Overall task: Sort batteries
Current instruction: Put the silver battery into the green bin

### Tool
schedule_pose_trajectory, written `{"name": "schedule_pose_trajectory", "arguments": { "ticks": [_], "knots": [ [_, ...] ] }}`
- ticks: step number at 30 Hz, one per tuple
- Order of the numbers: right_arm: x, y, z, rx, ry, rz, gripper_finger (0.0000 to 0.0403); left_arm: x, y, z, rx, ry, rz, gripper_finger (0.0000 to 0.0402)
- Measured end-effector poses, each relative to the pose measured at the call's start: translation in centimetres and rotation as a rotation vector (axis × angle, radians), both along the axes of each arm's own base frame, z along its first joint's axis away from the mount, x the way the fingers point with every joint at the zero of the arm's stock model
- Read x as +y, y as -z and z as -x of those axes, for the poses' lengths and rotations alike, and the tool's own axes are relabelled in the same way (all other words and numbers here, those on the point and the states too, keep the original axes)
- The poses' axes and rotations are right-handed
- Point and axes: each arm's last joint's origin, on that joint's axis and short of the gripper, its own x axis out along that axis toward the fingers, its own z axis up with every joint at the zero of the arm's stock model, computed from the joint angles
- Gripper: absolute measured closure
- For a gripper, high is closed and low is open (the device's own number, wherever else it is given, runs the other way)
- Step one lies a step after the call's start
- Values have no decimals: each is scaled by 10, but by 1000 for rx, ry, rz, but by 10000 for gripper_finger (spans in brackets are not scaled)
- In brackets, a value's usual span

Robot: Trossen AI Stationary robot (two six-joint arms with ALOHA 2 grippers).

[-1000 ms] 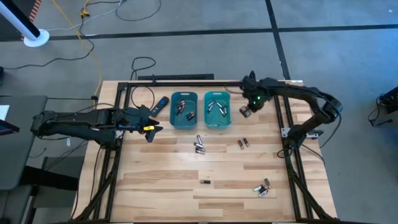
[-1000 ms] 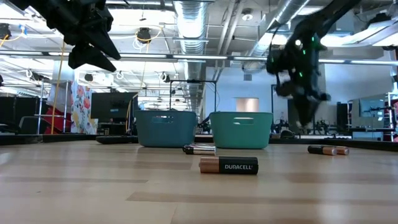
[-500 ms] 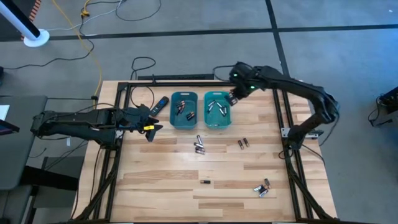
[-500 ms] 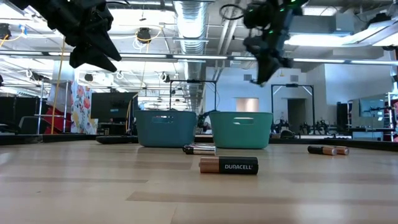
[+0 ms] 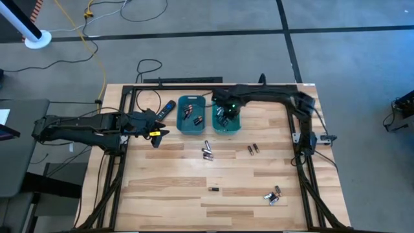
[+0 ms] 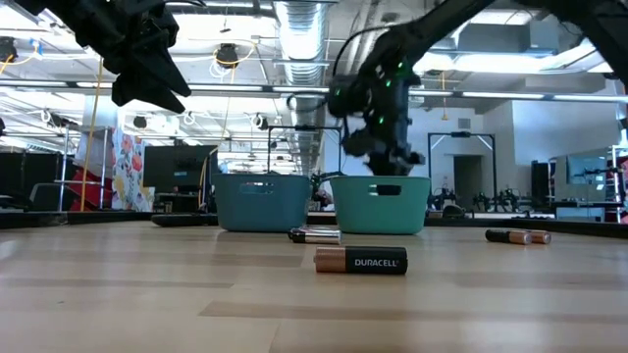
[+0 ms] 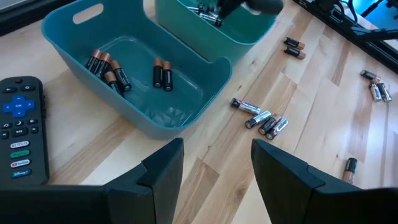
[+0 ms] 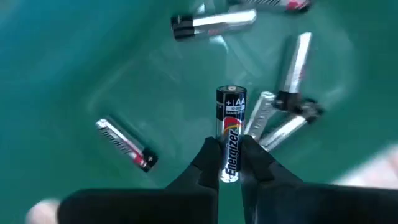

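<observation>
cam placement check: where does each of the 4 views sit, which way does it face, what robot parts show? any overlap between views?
High: overhead, straight down; both arms, two teal bins.
Low: tabletop height, level toward the room; Duracell battery nearest, arms above.
Left wrist: past the open left gripper onto the left bin and remote.
Right wrist: down into the right bin; right gripper pinches an Energizer battery.
Shared: high and left wrist both show the loose batteries before the bins.

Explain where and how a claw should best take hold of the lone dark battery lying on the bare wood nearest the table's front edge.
The lone dark battery lies flat on the table, clear of the other cells. Probably best to come straight down from above and pinch the middle of its cylindrical body, fingers closing across its short width, not on the ends. Nothing crowds it.
</observation>
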Motion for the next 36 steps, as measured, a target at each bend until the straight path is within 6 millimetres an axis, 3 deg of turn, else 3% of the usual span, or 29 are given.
{"name": "schedule_pose_trajectory", "arguments": {
  "ticks": [6, 23, 28, 36],
  "knots": [
    [3, 22, -11, 15, -17, -8, 340, 0, 0, 0, 0, 0, 0, 216],
    [5, 14, -17, -64, 34, 11, 221, 0, 1, 0, 25, 35, -46, 216],
    [7, -9, -11, -116, 35, 31, 209, 0, 1, 0, 44, 73, -95, 216],
    [15, -76, 12, -275, 46, 129, 224, 0, 0, -2, 82, 185, -249, 216]
  ]
}}
